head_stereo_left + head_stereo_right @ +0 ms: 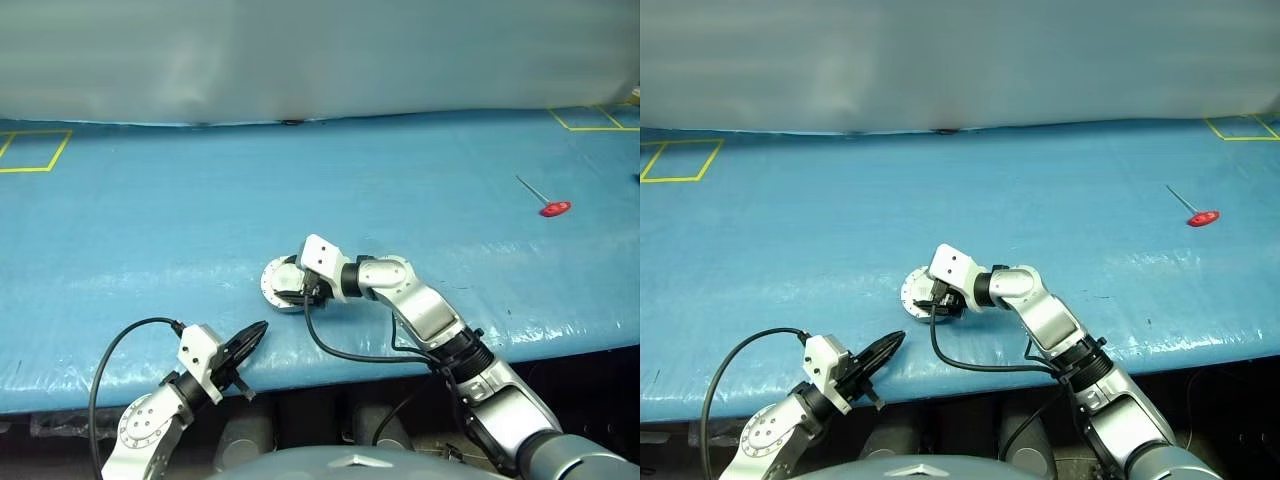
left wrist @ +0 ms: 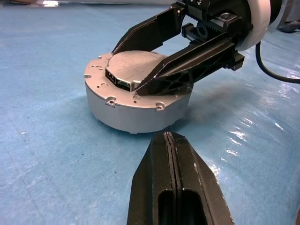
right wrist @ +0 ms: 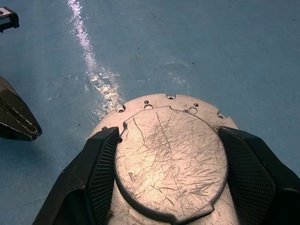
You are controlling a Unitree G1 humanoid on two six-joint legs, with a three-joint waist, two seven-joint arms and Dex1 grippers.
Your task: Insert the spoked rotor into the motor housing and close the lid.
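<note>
The motor housing (image 2: 136, 112), a short round grey cup, stands on the blue table near its front edge. The lid (image 3: 171, 159) lies on it, scratched plain grey face up. My right gripper (image 3: 168, 133) reaches in from the right and grips the lid's raised disc, one finger on each side. My left gripper (image 1: 262, 328) is shut with nothing in it. It hovers at the front edge, a short way in front of and left of the housing (image 1: 278, 285), pointing at it. The spoked rotor is hidden.
A red-handled tool (image 1: 553, 208) lies far right on the blue table cover (image 1: 150, 220). Yellow tape squares mark the back left corner (image 1: 30, 150) and the back right corner (image 1: 595, 118). A black cable (image 1: 345, 355) hangs from my right wrist over the table's front edge.
</note>
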